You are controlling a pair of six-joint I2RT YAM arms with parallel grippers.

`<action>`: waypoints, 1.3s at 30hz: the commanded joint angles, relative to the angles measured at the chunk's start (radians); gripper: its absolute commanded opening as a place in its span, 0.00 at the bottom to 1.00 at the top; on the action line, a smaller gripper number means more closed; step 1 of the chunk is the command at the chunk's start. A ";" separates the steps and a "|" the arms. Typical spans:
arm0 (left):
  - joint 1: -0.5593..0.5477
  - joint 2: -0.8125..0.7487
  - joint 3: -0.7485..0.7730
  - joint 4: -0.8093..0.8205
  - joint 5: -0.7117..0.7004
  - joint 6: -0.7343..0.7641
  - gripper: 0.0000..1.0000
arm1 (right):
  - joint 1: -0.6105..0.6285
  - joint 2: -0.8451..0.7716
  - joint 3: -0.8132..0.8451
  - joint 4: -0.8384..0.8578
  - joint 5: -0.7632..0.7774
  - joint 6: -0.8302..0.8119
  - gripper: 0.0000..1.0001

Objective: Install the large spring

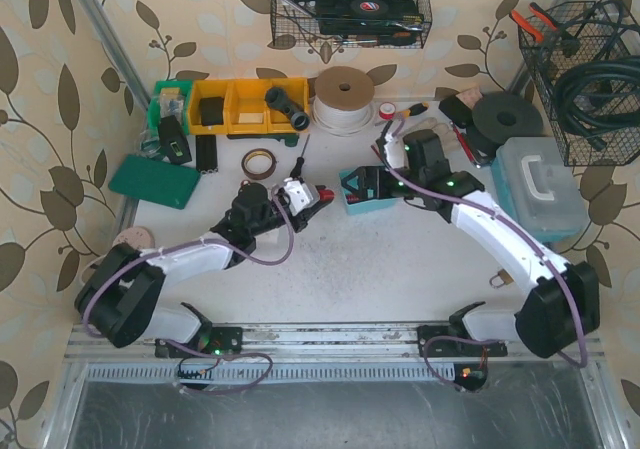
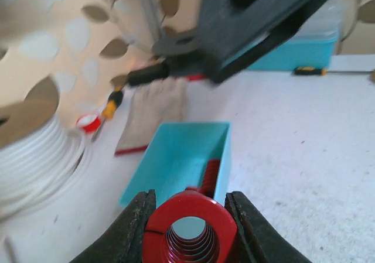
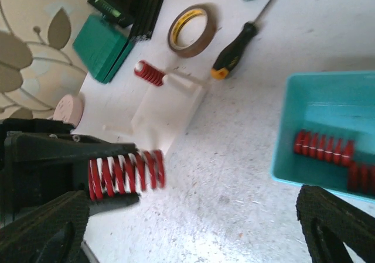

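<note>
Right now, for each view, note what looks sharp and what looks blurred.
Top external: evenly lit, sharp throughout, no strong glare. Left wrist: the held spring is crisp, while the right arm and wall behind are soft. Right wrist: the spring and white block are smeared; the bin is a little clearer.

The right wrist view shows four red springs [image 3: 126, 175], one teal tray [image 3: 340, 105] and one tape roll [image 3: 188, 30].
</note>
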 commanded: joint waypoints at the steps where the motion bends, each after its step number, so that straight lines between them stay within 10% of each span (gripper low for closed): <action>1: -0.010 -0.163 0.106 -0.350 -0.306 -0.093 0.00 | -0.032 -0.137 -0.019 -0.064 0.129 -0.042 0.99; 6: 0.000 -0.252 0.296 -0.916 -0.704 -0.255 0.00 | -0.037 -0.227 -0.064 -0.103 0.290 -0.089 1.00; 14: 0.073 -0.396 0.373 -1.314 -0.959 -0.553 0.00 | -0.039 -0.267 -0.151 -0.074 0.471 -0.124 0.99; 39: 0.216 -0.365 0.195 -1.273 -0.765 -0.809 0.00 | -0.039 -0.263 -0.187 -0.018 0.411 -0.121 0.97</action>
